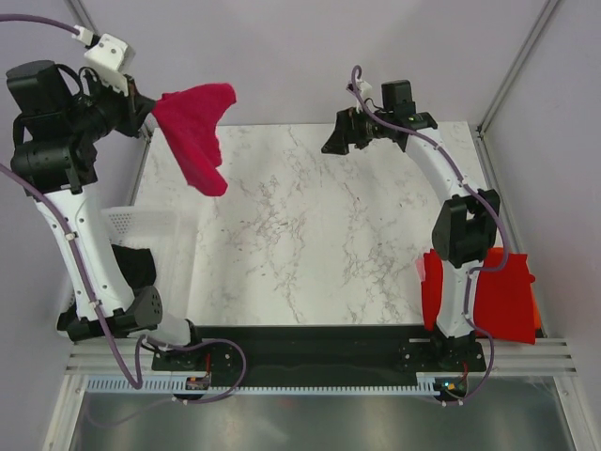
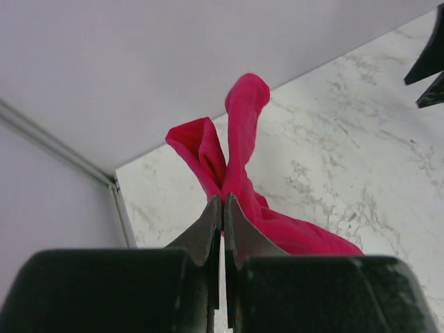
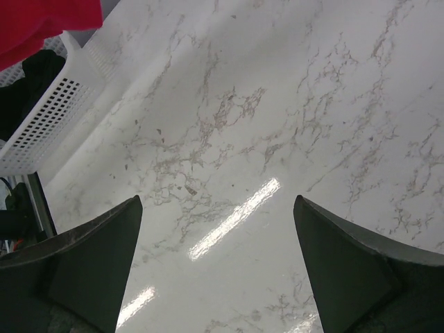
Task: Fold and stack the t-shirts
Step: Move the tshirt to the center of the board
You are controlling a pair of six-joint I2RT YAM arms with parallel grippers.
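left tool [image 2: 222, 202] raised, clamping t-shirt [image 1: 195, 132]; right tool [image 3: 216, 202] agape

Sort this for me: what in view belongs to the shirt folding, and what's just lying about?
Job:
crimson-pink t-shirt, pinched in left gripper
red t-shirts at right near edge
right gripper, open

Lying about:
white basket at the marble table's left edge

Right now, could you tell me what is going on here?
The left end effector is shut on a crimson-pink cloth t-shirt, holding it bunched in the air over the far left corner of the white marble tabletop. The right end effector hangs open and empty over the far side. A pile of bright red and orange cloth shirts lies at the near right edge.
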